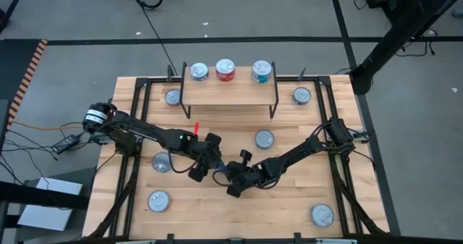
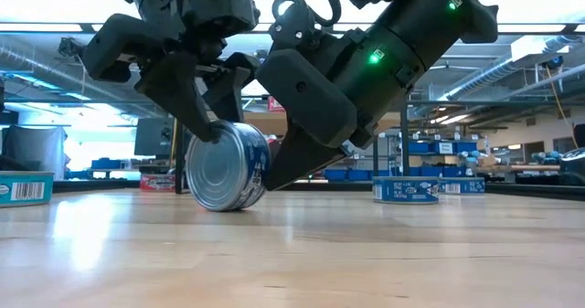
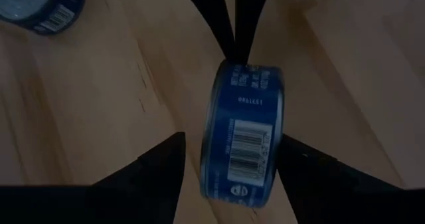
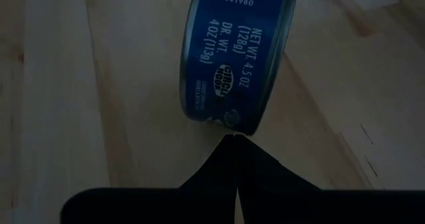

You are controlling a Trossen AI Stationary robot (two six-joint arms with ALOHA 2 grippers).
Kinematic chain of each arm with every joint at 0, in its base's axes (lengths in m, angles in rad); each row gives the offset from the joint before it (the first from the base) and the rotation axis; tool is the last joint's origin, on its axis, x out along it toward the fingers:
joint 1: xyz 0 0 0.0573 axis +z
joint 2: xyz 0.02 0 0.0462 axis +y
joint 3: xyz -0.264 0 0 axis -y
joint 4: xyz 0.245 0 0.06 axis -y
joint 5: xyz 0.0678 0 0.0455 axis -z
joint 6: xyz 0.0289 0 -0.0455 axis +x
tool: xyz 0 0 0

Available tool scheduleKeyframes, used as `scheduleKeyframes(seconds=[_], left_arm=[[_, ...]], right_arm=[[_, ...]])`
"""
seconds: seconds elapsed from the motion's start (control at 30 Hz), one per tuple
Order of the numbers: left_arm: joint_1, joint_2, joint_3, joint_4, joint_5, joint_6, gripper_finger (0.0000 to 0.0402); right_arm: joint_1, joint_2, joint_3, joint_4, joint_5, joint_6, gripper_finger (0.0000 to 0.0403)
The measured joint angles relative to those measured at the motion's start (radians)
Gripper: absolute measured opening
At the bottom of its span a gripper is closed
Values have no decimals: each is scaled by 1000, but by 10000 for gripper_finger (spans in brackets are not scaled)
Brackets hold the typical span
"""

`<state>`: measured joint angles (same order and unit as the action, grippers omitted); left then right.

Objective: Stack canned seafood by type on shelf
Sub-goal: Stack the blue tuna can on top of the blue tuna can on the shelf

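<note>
A blue-labelled tin (image 2: 227,166) stands on its edge near the middle of the bench (image 1: 282,208), its silver lid facing outward in the low view. The left pincer (image 3: 229,164) straddles it with fingers spread wide, one on each flat face, though I cannot tell whether they actually press on it. The right pincer (image 4: 234,144) is closed tight, its joined tips touching the tin's rim from the other side. Counting from above, three tins sit in a row on the shelf (image 1: 230,92): a blue one (image 1: 199,72), a red one (image 1: 226,69) and a teal one (image 1: 261,71). Six more lie flat on the bench around the arms, lids up, two by the shelf's ends, one just right of centre, two on the left and one in the near right corner. The bench is pale slatted wood. Beyond it the room shows grey floor marked with dark tape, cables, and shelving under bright ceiling lights.
</note>
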<state>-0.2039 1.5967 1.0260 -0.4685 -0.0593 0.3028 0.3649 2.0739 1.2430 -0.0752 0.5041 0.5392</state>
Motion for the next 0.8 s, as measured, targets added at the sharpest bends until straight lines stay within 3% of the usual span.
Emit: scheduleKeyframes(seconds=[0.23, 0.33, 0.63, 0.8], left_arm=[[-1, 0, 0, -10, 31, -1, 181], [-10, -3, 4, -36, -4, 4, 150], [-90, -65, 78, -219, -318, 4, 150], [-124, -159, 87, -309, -592, -45, 150]], right_arm=[[0, 0, 0, 0, 0, 0, 12], [0, 0, 0, 0, 0, 0, 12], [2, 0, 0, 8, 0, 0, 12], [6, 0, 0, 10, 0, 0, 12]])
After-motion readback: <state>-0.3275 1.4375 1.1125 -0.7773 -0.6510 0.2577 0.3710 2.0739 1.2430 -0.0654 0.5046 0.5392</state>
